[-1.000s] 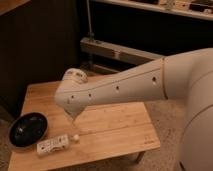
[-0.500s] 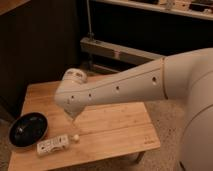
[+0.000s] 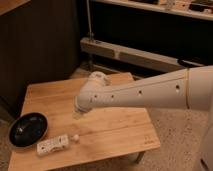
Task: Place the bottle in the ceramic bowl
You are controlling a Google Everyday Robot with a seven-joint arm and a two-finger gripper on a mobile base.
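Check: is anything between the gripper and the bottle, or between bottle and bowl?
Nothing visible. The gripper hangs above bare table, up and right of the bottle, which lies on its side just beside the ceramic bowl, nothing between them.

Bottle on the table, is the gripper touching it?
Apart. The camera view shows bare wood between the gripper, hanging over the table, and the bottle.
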